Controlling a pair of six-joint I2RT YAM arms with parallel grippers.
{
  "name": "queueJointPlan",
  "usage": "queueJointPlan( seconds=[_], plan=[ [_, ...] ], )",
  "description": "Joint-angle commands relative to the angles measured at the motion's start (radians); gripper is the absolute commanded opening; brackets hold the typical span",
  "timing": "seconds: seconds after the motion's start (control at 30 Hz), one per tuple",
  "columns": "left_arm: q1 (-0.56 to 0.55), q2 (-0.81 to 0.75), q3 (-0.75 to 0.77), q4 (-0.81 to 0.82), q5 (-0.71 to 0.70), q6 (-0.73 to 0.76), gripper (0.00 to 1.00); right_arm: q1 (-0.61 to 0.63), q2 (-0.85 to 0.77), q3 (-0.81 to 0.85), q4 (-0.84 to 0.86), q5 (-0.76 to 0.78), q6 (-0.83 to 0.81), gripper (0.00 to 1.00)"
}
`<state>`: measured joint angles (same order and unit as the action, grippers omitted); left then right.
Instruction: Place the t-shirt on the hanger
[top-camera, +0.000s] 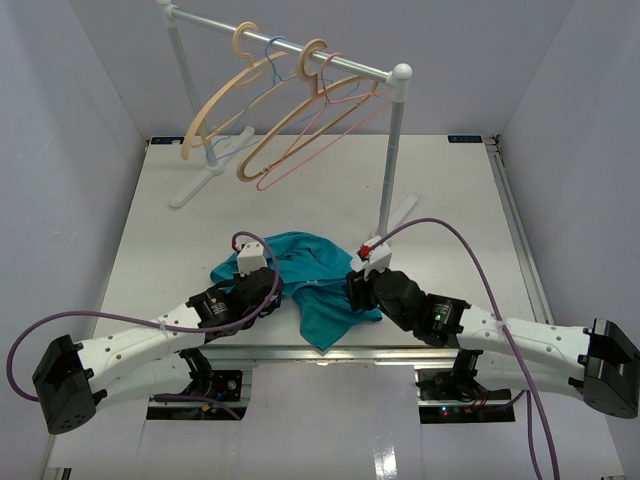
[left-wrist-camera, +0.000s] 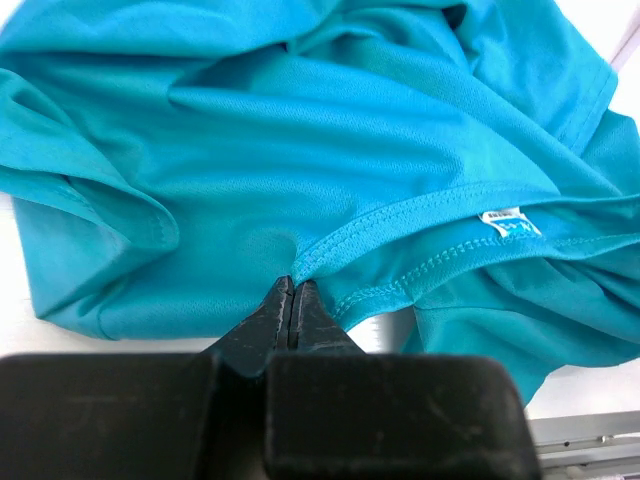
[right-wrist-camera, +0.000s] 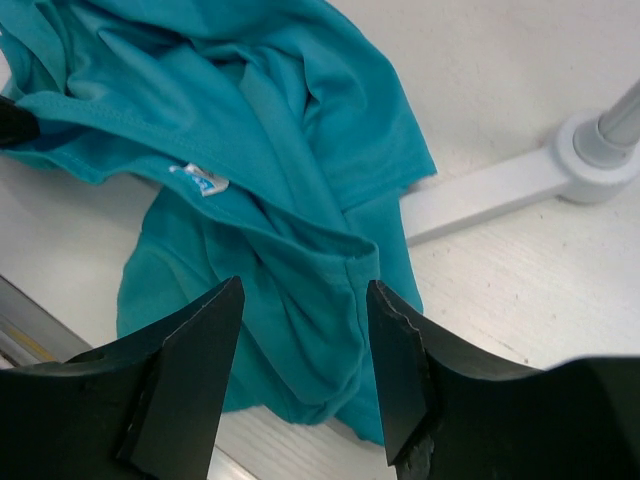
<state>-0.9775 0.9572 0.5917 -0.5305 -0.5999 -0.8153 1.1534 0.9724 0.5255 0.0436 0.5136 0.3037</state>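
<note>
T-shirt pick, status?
Left jaws shut on stitched edge of crumpled teal fabric t-shirt. Right jaws open over it. Thin pink wire hanger on white rail, untouched.

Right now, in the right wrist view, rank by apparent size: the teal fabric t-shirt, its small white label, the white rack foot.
1. Teal fabric t-shirt, largest by far.
2. White rack foot, cut off at the frame edge.
3. Small white label, smallest.

One teal t-shirt (top-camera: 300, 265) bearing one white label (left-wrist-camera: 510, 222). One white rack (top-camera: 393, 150) carries four hangers: two beige hangers (top-camera: 212, 103) (top-camera: 285, 122), one pink hanger (top-camera: 335, 135) and, seemingly, a single light-blue hanger (top-camera: 272, 68). Two grippers: left gripper (top-camera: 278, 290), right gripper (top-camera: 352, 290).
</note>
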Motion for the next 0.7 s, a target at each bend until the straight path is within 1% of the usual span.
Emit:
queueJointPlan(
  seconds=[0.0,0.17,0.3,0.37,0.5,0.6,0.67],
  plan=[
    [-0.004,-0.019,0.045,-0.07,-0.055,0.012,0.0,0.005,0.104,0.114,0.088,0.005,-0.083,0.6],
    [-0.003,-0.047,0.028,-0.082,-0.075,0.01,0.0,0.0,0.252,0.202,0.093,-0.009,-0.137,0.61],
    [-0.004,-0.091,0.008,-0.083,-0.081,0.004,0.0,-0.001,0.331,0.206,0.103,-0.049,-0.12,0.61],
    [-0.004,-0.109,0.005,-0.083,-0.077,0.002,0.0,-0.001,0.342,0.164,0.126,-0.08,-0.108,0.61],
    [-0.004,-0.134,0.002,-0.083,-0.076,-0.007,0.0,0.003,0.331,0.09,0.157,-0.096,-0.066,0.6],
    [-0.003,-0.141,0.002,-0.083,-0.074,-0.011,0.0,0.013,0.3,0.043,0.175,-0.098,-0.043,0.6],
    [-0.003,-0.142,0.002,-0.083,-0.073,-0.018,0.0,0.024,0.274,0.032,0.158,-0.085,-0.03,0.6]
  ],
)
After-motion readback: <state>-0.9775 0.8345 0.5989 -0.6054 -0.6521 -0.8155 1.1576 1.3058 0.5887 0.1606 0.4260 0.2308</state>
